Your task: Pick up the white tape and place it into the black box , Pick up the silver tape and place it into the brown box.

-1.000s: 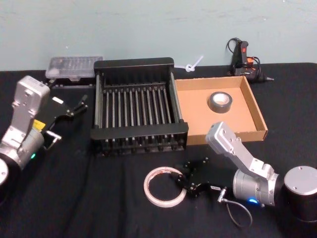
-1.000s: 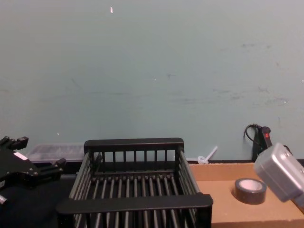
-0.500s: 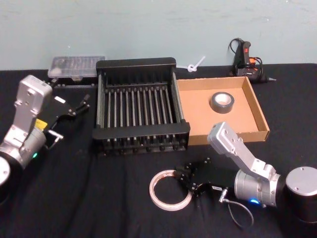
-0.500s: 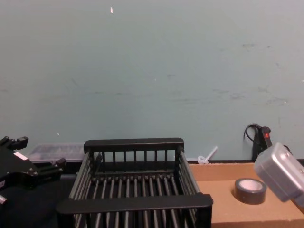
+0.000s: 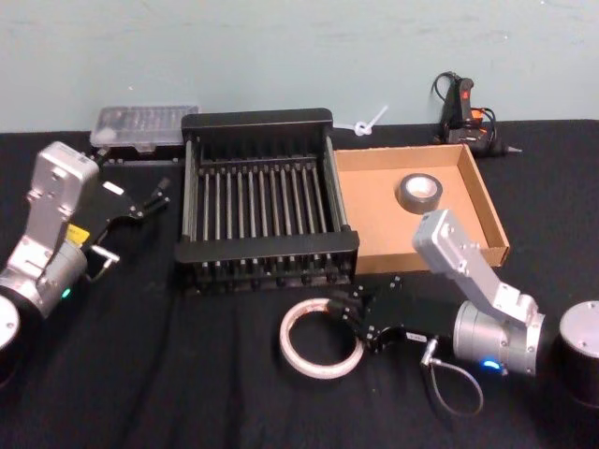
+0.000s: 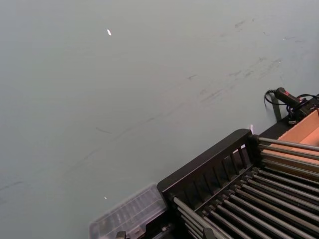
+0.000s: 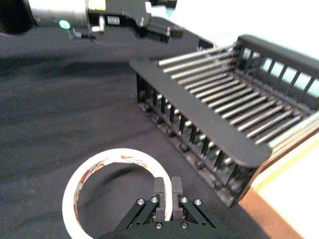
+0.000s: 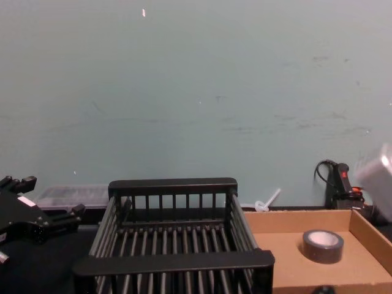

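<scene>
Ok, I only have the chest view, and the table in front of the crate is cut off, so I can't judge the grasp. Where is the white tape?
Observer: The white tape is just in front of the black box, towards its right end.
Operator: Does the right gripper have it?
Observer: Yes. The right gripper is at the ring's right side. In the right wrist view its fingers are closed on the band, one inside the ring and one outside.
Operator: I see the left gripper parked left of the black box. Is anything lying in the box?
Observer: No, the head view looks down on bare slats.
</scene>
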`<state>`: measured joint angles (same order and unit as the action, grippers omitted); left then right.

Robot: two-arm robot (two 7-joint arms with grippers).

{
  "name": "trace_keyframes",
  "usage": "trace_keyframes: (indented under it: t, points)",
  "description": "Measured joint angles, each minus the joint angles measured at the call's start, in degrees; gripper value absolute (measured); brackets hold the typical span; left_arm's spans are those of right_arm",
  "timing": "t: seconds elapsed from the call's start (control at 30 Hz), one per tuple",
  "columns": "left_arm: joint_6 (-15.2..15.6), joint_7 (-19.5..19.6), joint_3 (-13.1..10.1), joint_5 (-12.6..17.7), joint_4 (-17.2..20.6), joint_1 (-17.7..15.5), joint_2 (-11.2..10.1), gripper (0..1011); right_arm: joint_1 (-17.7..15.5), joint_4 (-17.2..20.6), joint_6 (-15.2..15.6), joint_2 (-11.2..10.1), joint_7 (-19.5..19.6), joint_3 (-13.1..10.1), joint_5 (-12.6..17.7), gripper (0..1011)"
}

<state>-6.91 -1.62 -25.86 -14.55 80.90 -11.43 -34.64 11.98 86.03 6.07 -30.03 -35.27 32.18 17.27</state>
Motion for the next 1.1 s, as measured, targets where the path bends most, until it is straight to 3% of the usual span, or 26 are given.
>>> trace_keyframes:
  t: [0.4,0.73,0.9,1.1]
  points:
    - [0.00,0.00,0.00,0.00,0.00,0.00,0.00,1001,0.88,4.08,-3.01,-2.20,-0.55,-2.33,2.59,90]
    - [0.00,0.00,0.00,0.00,0.00,0.00,0.00,1001,3.75,5.41,-4.81,-2.84,-0.07,-4.27,3.66,90]
    - [0.00,0.00,0.00,0.00,0.00,0.00,0.00,1001,6.50,4.25,-5.02,-2.10,0.44,-4.77,3.80,90]
    - [0.00,0.00,0.00,0.00,0.00,0.00,0.00,1001,10.65,0.26,-4.32,0.33,1.81,-4.89,3.57,90]
